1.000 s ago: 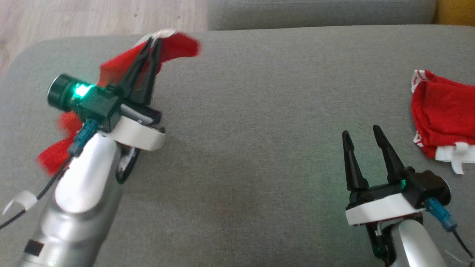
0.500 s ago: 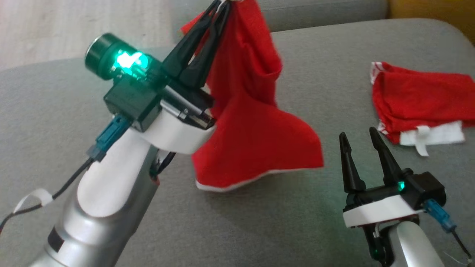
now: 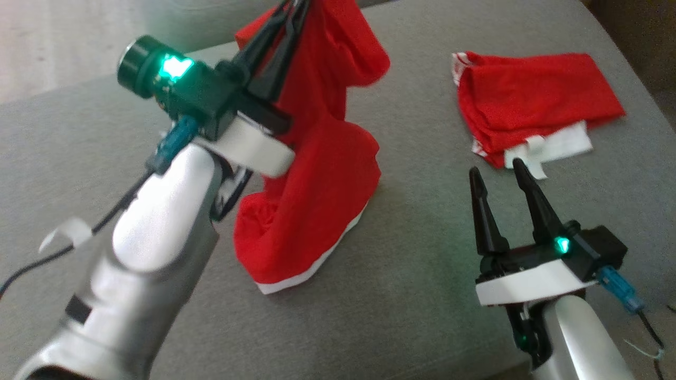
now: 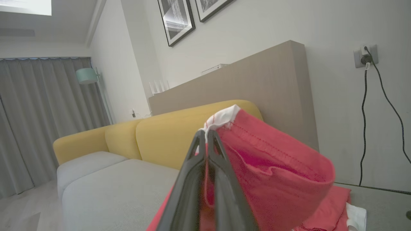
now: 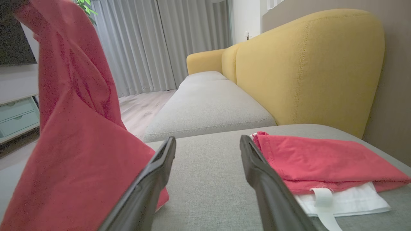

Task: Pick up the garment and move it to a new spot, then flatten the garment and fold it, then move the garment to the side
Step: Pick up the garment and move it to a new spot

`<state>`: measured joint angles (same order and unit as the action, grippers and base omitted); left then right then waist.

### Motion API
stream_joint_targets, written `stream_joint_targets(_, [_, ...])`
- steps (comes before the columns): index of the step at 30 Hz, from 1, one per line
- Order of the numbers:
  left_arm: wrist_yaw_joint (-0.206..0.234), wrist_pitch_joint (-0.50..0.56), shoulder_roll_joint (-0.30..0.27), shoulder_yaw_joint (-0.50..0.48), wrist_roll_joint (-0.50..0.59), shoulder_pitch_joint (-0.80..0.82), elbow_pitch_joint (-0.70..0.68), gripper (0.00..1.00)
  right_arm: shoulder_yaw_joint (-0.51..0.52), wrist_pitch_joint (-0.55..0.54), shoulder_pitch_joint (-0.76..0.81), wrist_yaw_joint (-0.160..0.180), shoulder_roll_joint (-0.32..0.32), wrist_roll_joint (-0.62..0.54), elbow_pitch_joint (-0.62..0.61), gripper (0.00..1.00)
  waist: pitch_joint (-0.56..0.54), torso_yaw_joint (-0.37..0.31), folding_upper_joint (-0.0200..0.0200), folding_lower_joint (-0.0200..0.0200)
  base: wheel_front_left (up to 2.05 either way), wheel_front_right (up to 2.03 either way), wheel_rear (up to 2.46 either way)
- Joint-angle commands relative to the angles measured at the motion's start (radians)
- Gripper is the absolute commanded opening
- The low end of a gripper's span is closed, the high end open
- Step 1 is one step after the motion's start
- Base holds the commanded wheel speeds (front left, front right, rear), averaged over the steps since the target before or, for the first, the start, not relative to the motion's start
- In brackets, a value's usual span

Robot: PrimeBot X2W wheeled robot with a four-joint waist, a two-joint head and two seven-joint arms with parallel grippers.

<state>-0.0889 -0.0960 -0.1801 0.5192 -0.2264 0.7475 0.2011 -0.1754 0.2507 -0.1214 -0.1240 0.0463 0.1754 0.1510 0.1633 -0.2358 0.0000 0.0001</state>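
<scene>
The left gripper (image 4: pixel 206 135) is shut on the top corner of the soft red cloth garment with a white edge (image 3: pixel 317 174). It hangs straight down (its bottom touches the grey sofa cushion (image 3: pixel 422 316)). The right gripper (image 3: pixel 495 168), open and empty, sits to its right.

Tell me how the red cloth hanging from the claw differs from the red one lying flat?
The hanging garment is pinched at its top by the left gripper and droops down, its white hem on the grey cushion; the folded garment lies flat, with nothing holding it. The hanging garment is loose and bunched; the folded garment is a neat stack. Both are red with white trim.
</scene>
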Motion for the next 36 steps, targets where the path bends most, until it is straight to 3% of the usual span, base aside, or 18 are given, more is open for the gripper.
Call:
stream_joint_targets(1, [-0.002, -0.013, -0.013, -0.03, 0.012, 0.088, 0.013, 0.0, -0.032, 0.011, -0.039, -0.007, 0.004, 0.013, -0.039, 1.0, 0.037, -0.049, 0.0, -0.0001, 0.0, 0.0, 0.0])
stream_joint_targets(5, [-0.004, -0.046, 0.022, -0.035, 0.0, 0.167, 0.175, 0.0, -0.056, 0.011, -0.055, -0.007, 0.004, 0.029, -0.041, 1.0, 0.06, -0.087, 0.0, -0.0001, 0.0, 0.0, 0.0])
stream_joint_targets(6, [-0.006, -0.053, 0.028, -0.033, 0.001, 0.19, 0.216, 0.1, -0.06, 0.011, -0.058, -0.007, 0.004, 0.032, -0.042, 1.0, 0.065, -0.093, 0.0, -0.0001, 0.0, 0.0, 0.0])
stream_joint_targets(7, [-0.007, -0.061, 0.034, -0.029, 0.005, 0.213, 0.256, 0.45, -0.064, 0.011, -0.06, -0.007, 0.004, 0.035, -0.042, 1.0, 0.068, -0.097, 0.0, -0.0001, 0.0, 0.0, 0.0])
stream_joint_targets(8, [-0.009, -0.07, 0.039, -0.024, 0.01, 0.235, 0.293, 1.0, -0.066, 0.011, -0.062, -0.007, 0.004, 0.037, -0.043, 1.0, 0.071, -0.099, 0.0, -0.0001, 0.0, 0.0, 0.0])
stream_joint_targets(16, [-0.024, -0.136, 0.043, -0.006, 0.01, 0.331, 0.511, 1.0, -0.048, 0.011, -0.067, -0.007, 0.004, 0.036, -0.037, 1.0, 0.078, -0.054, 0.0, -0.0001, 0.0, 0.0, 0.0])
stream_joint_targets(24, [-0.013, -0.164, 0.003, -0.043, -0.008, 0.268, 0.505, 1.0, -0.015, 0.011, -0.056, -0.007, 0.004, -0.001, -0.021, 1.0, 0.042, 0.046, 0.0, -0.0001, 0.0, 0.0, 0.0])
stream_joint_targets(29, [0.008, -0.165, -0.036, -0.111, -0.034, 0.111, 0.343, 1.0, 0.017, 0.011, -0.033, -0.007, 0.004, -0.032, -0.013, 1.0, 0.01, 0.124, 0.0, -0.0001, 0.0, 0.0, 0.0])
stream_joint_targets(31, [0.024, -0.166, -0.055, -0.155, -0.047, -0.023, 0.232, 1.0, 0.033, 0.011, -0.02, -0.007, 0.004, -0.045, -0.012, 1.0, -0.006, 0.16, 0.0, -0.0001, 0.0, 0.0, 0.0])
stream_joint_targets(36, [0.043, -0.166, -0.042, -0.226, -0.069, -0.267, 0.062, 1.0, 0.054, 0.011, -0.001, -0.007, 0.004, -0.062, -0.008, 1.0, -0.036, 0.202, 0.0, -0.0001, 0.0, 0.0, 0.0])
